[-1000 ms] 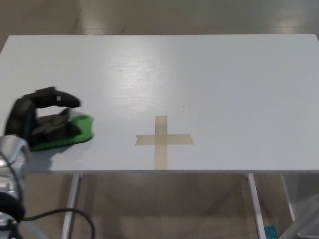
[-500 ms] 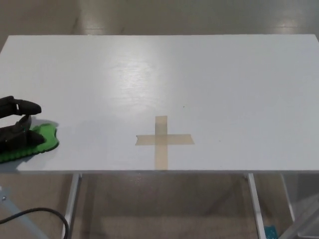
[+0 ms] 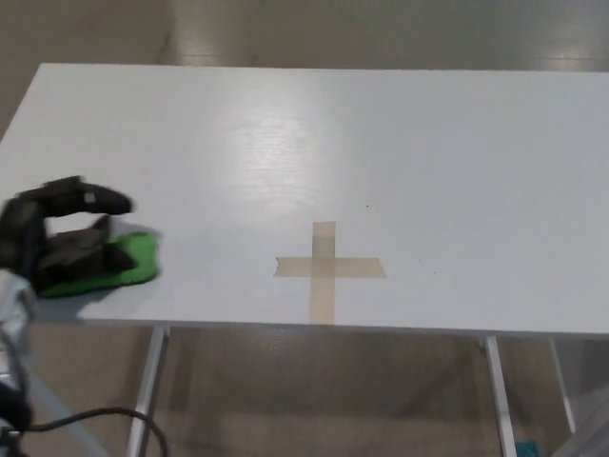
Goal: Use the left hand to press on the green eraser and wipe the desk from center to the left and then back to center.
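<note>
Near the desk [image 3: 400,143] left edge, left hand [image 3: 59,236] pressed flat on green eraser [image 3: 119,265], covering most of it, blurred

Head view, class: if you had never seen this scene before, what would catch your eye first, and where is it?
The bright green eraser stands out near the front left corner of the white desk, with the robot's black left hand pressed on top of it. Next comes the cross of tan tape near the front edge, right of the eraser.
</note>
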Tool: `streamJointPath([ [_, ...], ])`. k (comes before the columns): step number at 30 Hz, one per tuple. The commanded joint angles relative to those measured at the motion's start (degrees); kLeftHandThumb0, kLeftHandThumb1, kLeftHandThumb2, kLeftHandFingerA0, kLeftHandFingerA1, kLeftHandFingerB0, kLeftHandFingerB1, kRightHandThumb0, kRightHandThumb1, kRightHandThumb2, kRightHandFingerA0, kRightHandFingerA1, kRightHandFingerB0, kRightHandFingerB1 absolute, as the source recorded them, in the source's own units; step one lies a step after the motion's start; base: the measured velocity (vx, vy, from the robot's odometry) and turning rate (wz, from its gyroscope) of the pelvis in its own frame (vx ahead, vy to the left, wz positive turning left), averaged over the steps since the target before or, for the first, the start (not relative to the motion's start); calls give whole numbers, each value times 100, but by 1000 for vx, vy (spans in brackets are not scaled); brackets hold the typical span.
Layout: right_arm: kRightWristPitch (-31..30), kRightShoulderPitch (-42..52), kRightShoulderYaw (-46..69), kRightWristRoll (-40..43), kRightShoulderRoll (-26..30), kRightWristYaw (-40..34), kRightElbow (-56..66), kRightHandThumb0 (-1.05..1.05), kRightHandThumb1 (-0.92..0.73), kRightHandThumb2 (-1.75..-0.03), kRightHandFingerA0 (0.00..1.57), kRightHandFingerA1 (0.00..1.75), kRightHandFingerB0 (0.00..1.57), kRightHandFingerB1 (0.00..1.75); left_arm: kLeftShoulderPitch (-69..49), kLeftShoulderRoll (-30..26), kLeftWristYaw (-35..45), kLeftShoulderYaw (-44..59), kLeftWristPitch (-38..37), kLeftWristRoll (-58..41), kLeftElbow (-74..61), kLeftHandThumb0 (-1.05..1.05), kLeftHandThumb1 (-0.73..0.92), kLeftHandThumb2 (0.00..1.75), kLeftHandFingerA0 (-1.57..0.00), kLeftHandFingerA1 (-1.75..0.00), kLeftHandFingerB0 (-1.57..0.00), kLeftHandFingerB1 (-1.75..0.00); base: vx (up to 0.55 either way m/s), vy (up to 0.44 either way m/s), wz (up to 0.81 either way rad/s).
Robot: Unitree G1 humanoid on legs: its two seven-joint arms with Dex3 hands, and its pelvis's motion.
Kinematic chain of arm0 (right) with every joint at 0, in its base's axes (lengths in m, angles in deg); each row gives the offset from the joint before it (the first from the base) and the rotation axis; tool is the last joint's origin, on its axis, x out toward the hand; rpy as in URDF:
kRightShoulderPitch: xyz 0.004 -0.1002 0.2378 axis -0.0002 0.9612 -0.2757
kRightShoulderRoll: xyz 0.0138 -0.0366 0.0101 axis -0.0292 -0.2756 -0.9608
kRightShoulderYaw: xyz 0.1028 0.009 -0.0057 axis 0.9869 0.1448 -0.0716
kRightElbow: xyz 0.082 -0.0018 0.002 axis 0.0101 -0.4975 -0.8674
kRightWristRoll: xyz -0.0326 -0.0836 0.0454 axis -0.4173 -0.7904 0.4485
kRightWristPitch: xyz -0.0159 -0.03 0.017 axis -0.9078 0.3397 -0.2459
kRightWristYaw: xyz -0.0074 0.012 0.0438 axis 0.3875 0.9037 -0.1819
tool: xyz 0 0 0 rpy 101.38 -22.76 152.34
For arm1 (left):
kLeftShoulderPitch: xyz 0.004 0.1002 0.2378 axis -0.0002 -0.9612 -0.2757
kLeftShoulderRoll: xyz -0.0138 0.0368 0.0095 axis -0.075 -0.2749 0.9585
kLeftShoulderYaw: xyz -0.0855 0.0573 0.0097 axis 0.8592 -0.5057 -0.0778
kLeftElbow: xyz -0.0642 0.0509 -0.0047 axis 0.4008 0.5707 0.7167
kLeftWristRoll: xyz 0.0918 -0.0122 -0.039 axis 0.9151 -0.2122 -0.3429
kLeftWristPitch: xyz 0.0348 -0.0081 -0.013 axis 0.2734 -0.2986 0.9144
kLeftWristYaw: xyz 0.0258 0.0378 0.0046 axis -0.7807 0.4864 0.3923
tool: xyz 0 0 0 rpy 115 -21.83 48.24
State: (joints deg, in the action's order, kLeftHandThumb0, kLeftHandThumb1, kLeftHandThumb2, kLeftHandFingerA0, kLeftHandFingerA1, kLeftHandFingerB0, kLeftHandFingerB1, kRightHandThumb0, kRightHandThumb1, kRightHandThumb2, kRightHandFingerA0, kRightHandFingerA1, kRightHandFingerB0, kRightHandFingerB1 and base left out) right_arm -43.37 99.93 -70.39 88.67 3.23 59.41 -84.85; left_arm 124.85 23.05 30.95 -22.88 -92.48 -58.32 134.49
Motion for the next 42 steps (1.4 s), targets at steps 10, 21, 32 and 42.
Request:
streamJointPath([
  [10, -31, 51, -41, -22, -7, 9, 137, -37, -74, -62, 72, 56, 62, 42, 69, 1457, -224, -1240, 304, 738, -642, -13, 75, 82, -106, -89, -88, -105, 0, 0, 0],
  [21, -31, 79, -76, -56, 47, 40, 171, -37, -73, -62, 72, 56, 62, 42, 188, 2195, -441, -1745, 698, 981, -1140, -15, 75, 80, -105, -90, -88, -104, 0, 0, 0],
  [32, -141, 105, -22, 70, 5, 143, 240, -37, -73, -62, 72, 56, 63, 42, 82, 2528, -480, -1825, 932, 1008, -1363, -16, 76, 79, -106, -91, -87, -107, 0, 0, 0],
  [42, -69, 127, -54, -33, 17, 62, 242, -37, -74, -62, 72, 56, 63, 42, 70, 2448, -449, -1784, 1027, 1022, -1472, -18, 81, 73, -106, -90, -91, -89, 0, 0, 0],
])
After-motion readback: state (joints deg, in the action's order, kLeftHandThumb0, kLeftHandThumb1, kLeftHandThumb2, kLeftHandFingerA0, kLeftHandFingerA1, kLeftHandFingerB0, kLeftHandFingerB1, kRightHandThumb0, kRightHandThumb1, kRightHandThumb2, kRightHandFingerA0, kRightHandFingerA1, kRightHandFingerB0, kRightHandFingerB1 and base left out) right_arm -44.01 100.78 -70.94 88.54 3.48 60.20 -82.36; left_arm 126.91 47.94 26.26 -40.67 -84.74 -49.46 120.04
